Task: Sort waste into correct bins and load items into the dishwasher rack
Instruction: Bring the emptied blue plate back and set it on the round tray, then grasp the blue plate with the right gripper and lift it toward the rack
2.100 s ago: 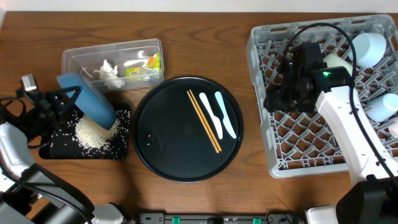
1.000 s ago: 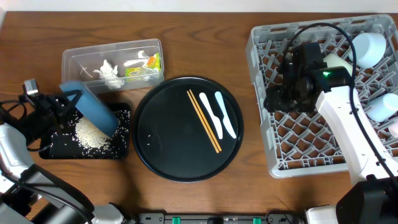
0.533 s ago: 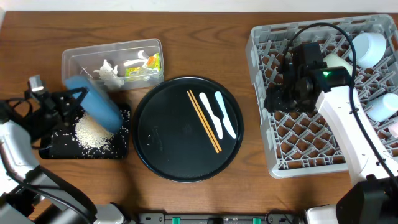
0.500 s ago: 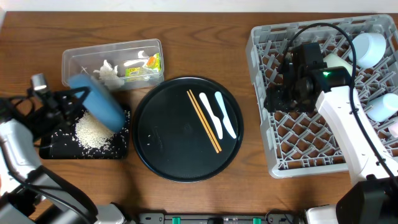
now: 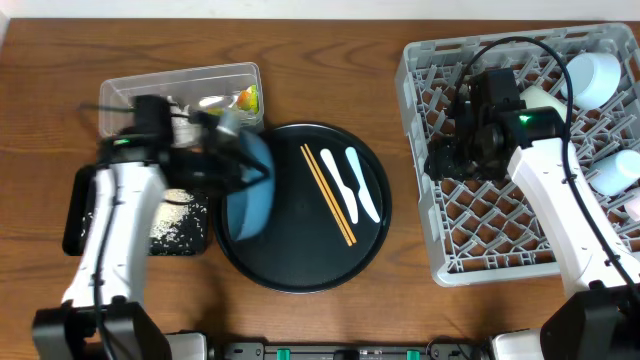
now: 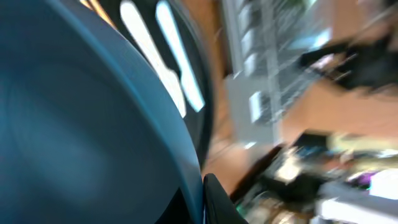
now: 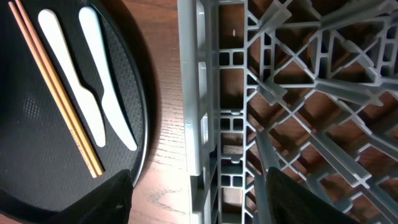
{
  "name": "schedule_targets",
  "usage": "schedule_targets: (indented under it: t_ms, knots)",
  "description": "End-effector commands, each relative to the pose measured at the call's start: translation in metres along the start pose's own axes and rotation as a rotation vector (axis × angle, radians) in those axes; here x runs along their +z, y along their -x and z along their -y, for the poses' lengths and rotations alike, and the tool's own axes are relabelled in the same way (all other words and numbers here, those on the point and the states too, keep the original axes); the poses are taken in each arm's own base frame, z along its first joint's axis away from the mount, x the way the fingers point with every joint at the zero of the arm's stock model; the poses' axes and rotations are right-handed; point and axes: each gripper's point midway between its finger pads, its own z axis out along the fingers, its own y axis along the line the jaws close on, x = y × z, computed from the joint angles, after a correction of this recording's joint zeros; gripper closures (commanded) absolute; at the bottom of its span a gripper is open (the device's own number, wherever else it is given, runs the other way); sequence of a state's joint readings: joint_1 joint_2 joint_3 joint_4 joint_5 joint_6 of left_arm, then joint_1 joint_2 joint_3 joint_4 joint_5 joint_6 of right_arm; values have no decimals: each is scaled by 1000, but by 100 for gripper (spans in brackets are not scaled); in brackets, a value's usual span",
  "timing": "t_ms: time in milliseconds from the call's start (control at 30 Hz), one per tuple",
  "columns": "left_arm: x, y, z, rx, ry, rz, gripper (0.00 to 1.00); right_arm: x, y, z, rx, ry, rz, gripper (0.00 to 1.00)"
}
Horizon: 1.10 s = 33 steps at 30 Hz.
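My left gripper is shut on the blue bowl and holds it tilted on edge over the left side of the round black tray. In the blurred left wrist view the bowl fills much of the frame's left half, with one finger against its rim. Rice lies in the shallow black tray. The clear tub holds paper scraps and the wrapper. Chopsticks and two white utensils lie on the round tray. My right gripper is open and empty over the rack's left edge.
A white cup and a pale blue cup sit in the rack's right side. In the right wrist view the rack wall runs between my fingers, with the chopsticks and utensils to the left.
My left arm has swung right with the blue bowl, from above the black rice tray to over the round tray's left side. The right arm has not moved.
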State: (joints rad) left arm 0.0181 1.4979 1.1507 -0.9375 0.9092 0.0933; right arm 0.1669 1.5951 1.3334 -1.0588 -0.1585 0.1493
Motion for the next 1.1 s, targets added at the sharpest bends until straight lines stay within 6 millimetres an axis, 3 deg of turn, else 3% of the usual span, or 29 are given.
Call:
schedule_targets:
  t_ms: [0,233,267,333,467,533,633,733,900,1067]
  knots:
    - [28,-14,-22,99,250,-107,94,1,-1,0,-5,-6,-5,35]
    - [74,-31,-4,216,313,-211,93,0,1,4,-8,-31,6,35]
    - [77,-33,-1,227,308,-218,89,-2,3,4,-15,-36,13,35]
    - [79,-36,4,243,303,-224,70,-8,8,4,-22,-43,33,35]
    - [70,-34,11,243,302,-203,53,-31,28,-3,-55,-29,117,34]
    - [58,-32,14,239,303,-173,52,-42,37,-11,-70,-9,155,32]
    - [34,-24,12,216,320,-103,52,-51,43,-39,-152,77,188,32]
    - [-4,-16,-9,113,438,2,52,-49,40,-70,-219,148,188,29]
    - [-69,-14,-52,-69,593,142,42,-27,27,-120,-354,193,151,26]
    - [-104,-24,-87,-313,637,210,41,16,10,-163,-457,218,74,25]
